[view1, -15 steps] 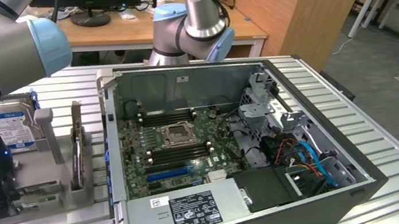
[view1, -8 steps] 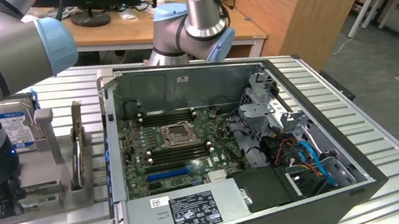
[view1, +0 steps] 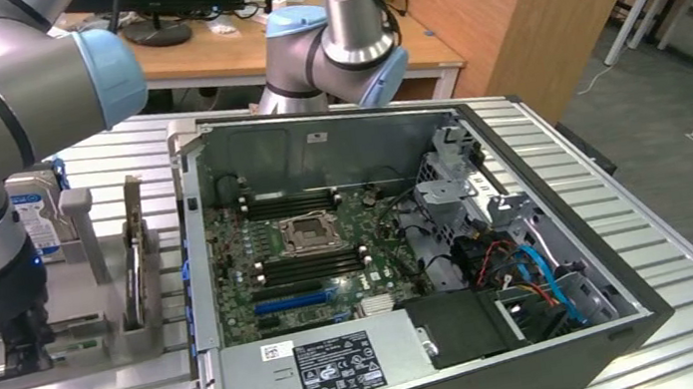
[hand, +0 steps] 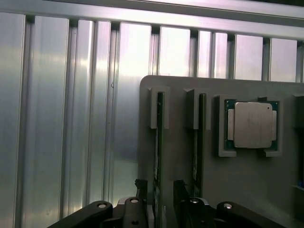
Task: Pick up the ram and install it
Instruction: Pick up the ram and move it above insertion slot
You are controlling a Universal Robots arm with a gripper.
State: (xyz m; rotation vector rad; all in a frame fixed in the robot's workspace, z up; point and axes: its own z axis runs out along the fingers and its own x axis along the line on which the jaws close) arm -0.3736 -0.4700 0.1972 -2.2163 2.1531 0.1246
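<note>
Quick count for you: two long, thin green circuit-board sticks stand on edge in the grey plastic fixture plate (hand: 175,142). Each has its own slot, and they sit side by side. One square, silver-lidded processor (hand: 251,124) sits in a pocket just beside them.

The ram (hand: 158,142) is the stick farther from the processor. The second stick (hand: 201,137) sits between it and that chip. Both run parallel to each other and to the ribs of the aluminium table (hand: 71,118). The ram's long axis lies level: its middle is down at your black two-finger gripper (hand: 160,202), one end is held by a grey bracket near the plate's edge.

Your jaws are part open, one finger either side of the ram, and not pinching it as far as I can see.

In the exterior view the gripper (view1: 16,349) is low over the fixture. There's one silver, blue-labelled hard drive (view1: 35,220) standing behind it. One open black computer case (view1: 584,364) lies to the exterior view's right, with one big green motherboard (view1: 315,259) inside.
</note>
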